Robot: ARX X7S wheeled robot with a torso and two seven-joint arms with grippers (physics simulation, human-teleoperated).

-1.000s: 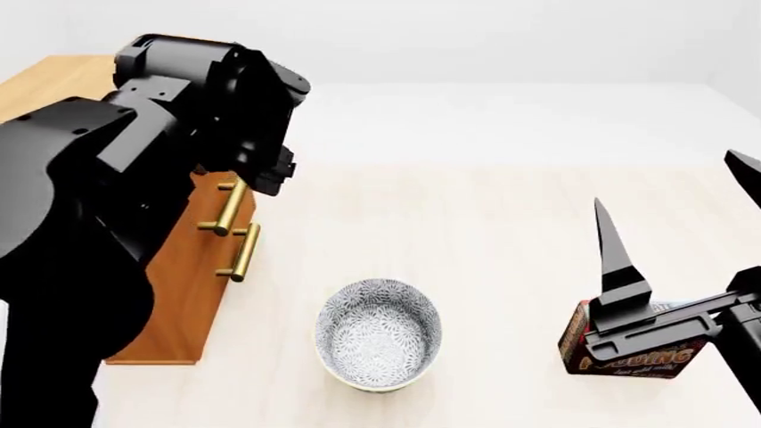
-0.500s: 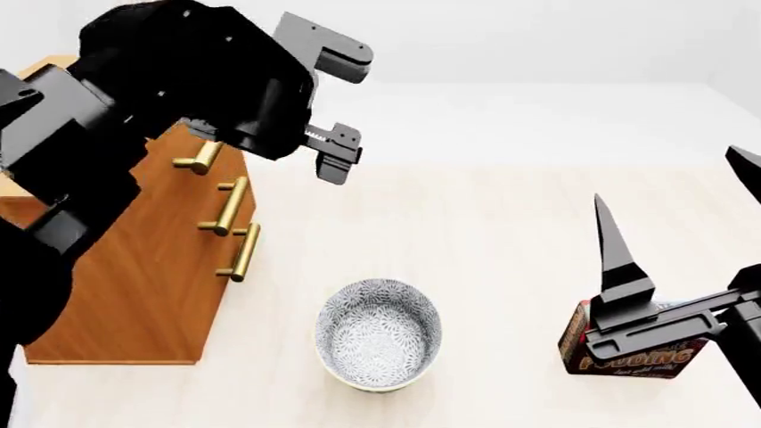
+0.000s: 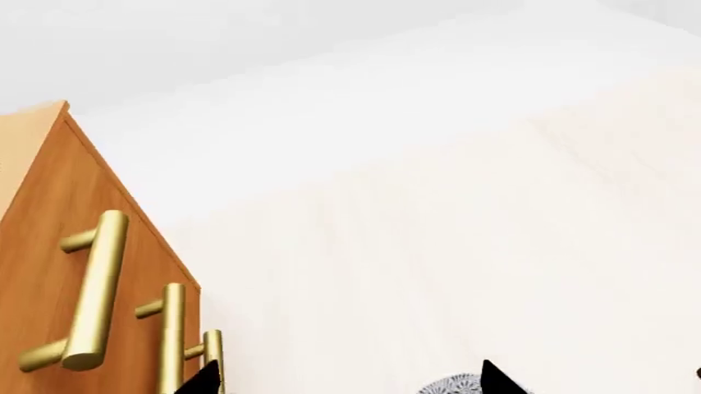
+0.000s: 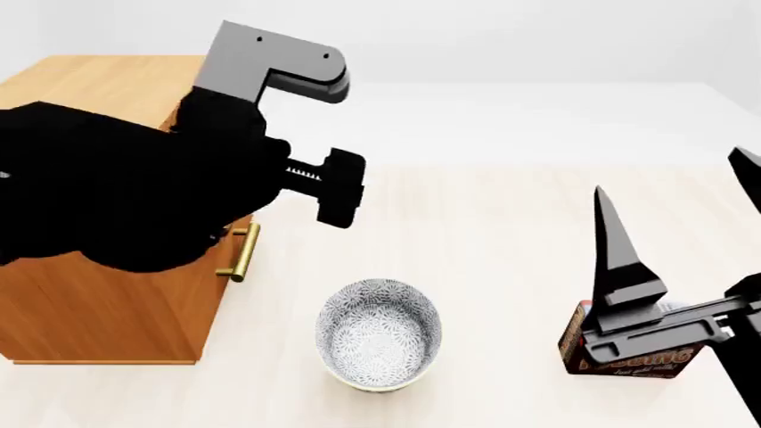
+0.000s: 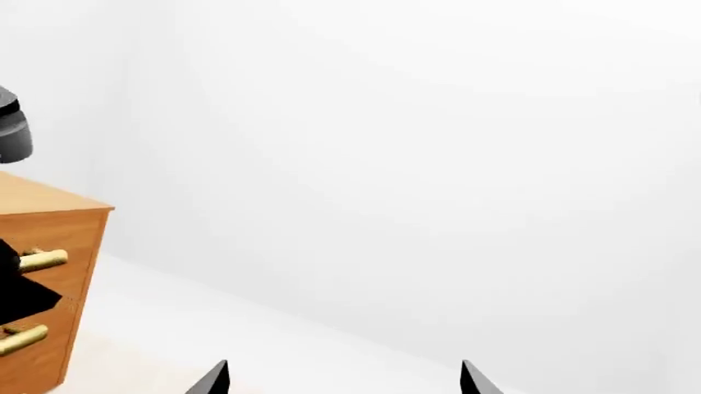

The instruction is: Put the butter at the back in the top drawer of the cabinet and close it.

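Note:
The butter is out of view. The cabinet (image 4: pixel 95 80) stands at the left, its front mostly hidden by my left arm (image 4: pixel 131 196). In the left wrist view the top drawer's brass handle (image 3: pixel 93 287) is the nearest of three, and all drawers look shut. My left gripper (image 3: pixel 350 382) is open and empty, off the cabinet's front over the table. My right gripper (image 4: pixel 666 174) is open too, fingers pointing up, above the brown pudding box (image 4: pixel 630 364). Its tips (image 5: pixel 341 379) frame only white wall.
A patterned bowl (image 4: pixel 378 334) sits on the pale table (image 4: pixel 476 223) just right of the cabinet's front corner. The pudding box stands near the front right, partly behind my right gripper. A lower drawer handle (image 4: pixel 244 254) shows below my left arm.
My left arm has swung up and away from the drawer handles, and now lies across the cabinet's front with its gripper turned out over the table. The right gripper has barely moved.

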